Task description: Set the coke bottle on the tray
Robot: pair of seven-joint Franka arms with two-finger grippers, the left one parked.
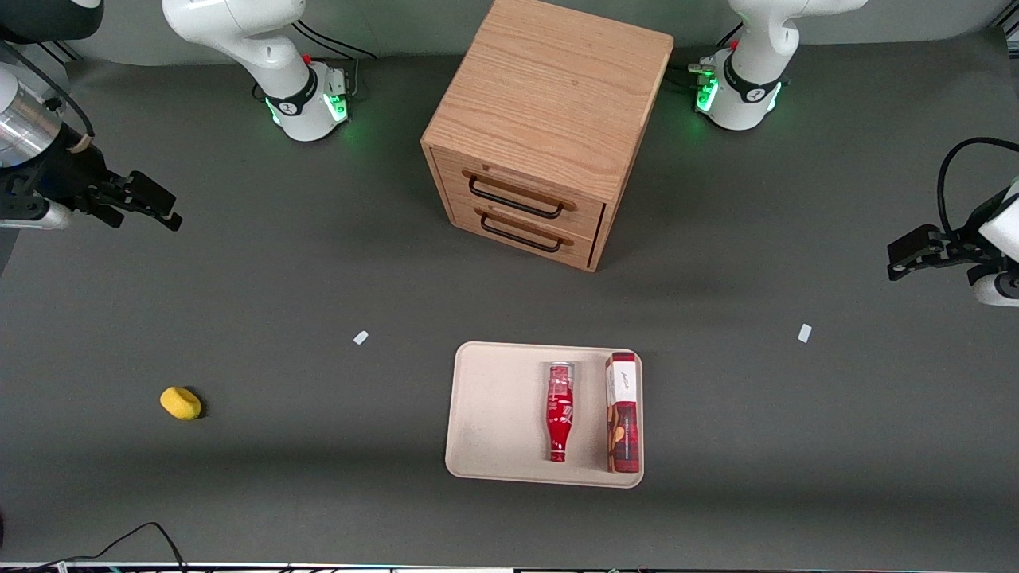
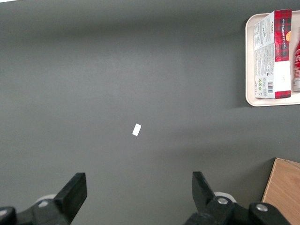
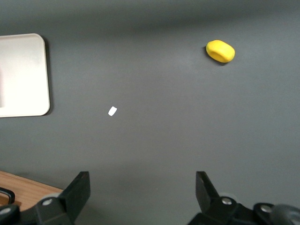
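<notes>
The pincer (image 1: 151, 205) hangs in the air over the working arm's end of the bench (image 1: 263, 446), near the edge that is farther from the front camera. Its two fingers (image 3: 77, 192) are spread wide apart. It holds nothing.

The coke bottle (image 1: 560, 410) is lying down flat on the tray (image 1: 493, 410). Its thin red neck points to the bench edge nearest the front camera, and its silvery end points to the wooden drawer box (image 1: 541, 127). A long red-and-white box (image 1: 622, 412) lies on the tray too, just beside the bottle, toward the parked arm's end. The two look a little apart, not touching. The tray sits about halfway along the bench, close to its near edge, well apart from the pincer. So the job looks done.

The bottle looks small, hard and smooth. I think it is light, and a bit slippery because it is shiny. It is round, so it could roll on its side if bumped. The best place to take hold would be across the fat red middle, where the white writing is. The neck is thin and could slip out.

A small yellow lump (image 1: 181, 403) sits near the working arm's end, close to the near edge.
</notes>
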